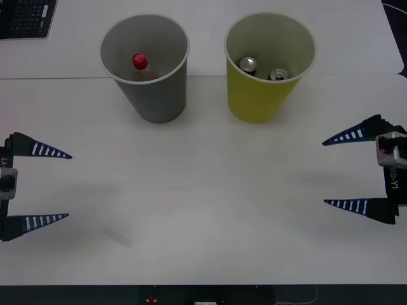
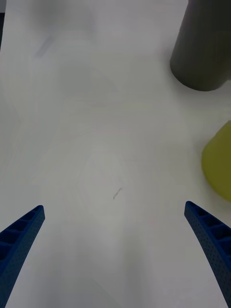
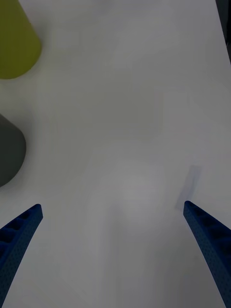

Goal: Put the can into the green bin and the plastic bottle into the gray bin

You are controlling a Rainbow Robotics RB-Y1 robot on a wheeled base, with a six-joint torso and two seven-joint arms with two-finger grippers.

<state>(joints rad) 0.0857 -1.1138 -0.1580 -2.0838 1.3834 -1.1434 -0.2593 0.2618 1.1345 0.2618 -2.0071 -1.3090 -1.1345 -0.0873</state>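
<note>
My fingers are spread wide on both sides and grasping nothing: my left gripper is hovering over the near left part of the white tabletop, and my right gripper is hovering over the near right part, each well apart from the bins. I am holding them out at the flanks, I judge, so the middle of the work surface is lying open to the camera above and nothing is getting knocked.

The large plain gray tapered bin is standing upright toward the far left, and the small clear plastic bottle with the bright red screw cap is sitting inside it, cap up, leaning near the far wall. Just beside it to the right, not touching, the large yellow-green tapered bin is standing upright too, holding two silver-topped cans; the slim dark-sided drink can with the pull tab is resting next to a second silver-topped can, though from above I cannot be sure which is which.

Both bins are standing with mouths open upward, which is why the drops are staying put. I am judging the sorting complete, with nothing left loose on the tabletop
</note>
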